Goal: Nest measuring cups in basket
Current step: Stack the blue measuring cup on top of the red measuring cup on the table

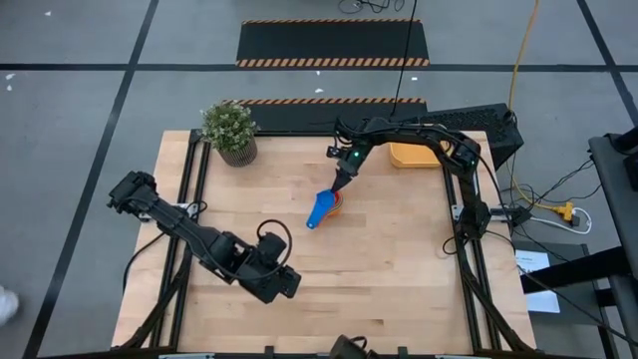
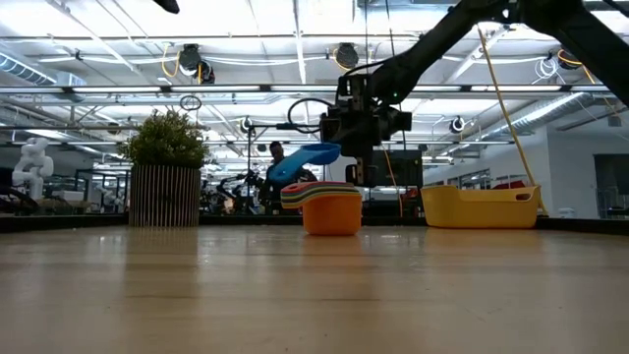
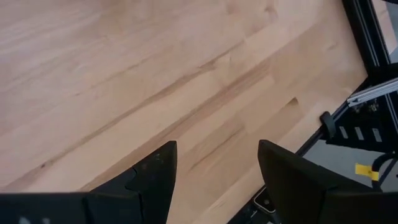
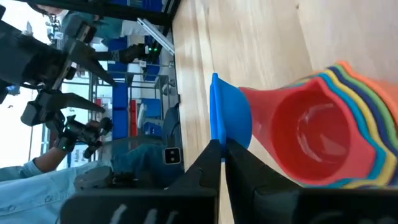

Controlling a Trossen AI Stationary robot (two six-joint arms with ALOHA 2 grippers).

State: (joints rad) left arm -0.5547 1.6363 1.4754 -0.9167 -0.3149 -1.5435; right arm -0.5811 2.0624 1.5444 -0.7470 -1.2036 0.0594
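A nested stack of measuring cups [image 2: 331,211] stands on the table's middle, an orange cup lowest and a red cup [image 4: 311,137] innermost. My right gripper [image 4: 222,152] reaches in from the far right and is shut on a blue cup [image 2: 300,159] just above the stack. The yellow basket [image 1: 414,155] sits on the table at the far right, behind the right arm. My left gripper [image 3: 217,168] hovers open over bare wood near the table's front edge, left of centre, with nothing between its fingers. My right gripper pinches the blue cup by its bowl's rim between its two shut fingers. The fingers slant down from the table's far right. The cup is tilted, its handle out beyond the fingertips toward the near left, close over the stack; whether it touches the stack I cannot tell.
A potted green plant [image 1: 231,130] stands at the table's far left corner. Black frame rails [image 1: 464,229] run along the table's left and right edges. Bare wood lies between the stack and the left gripper.
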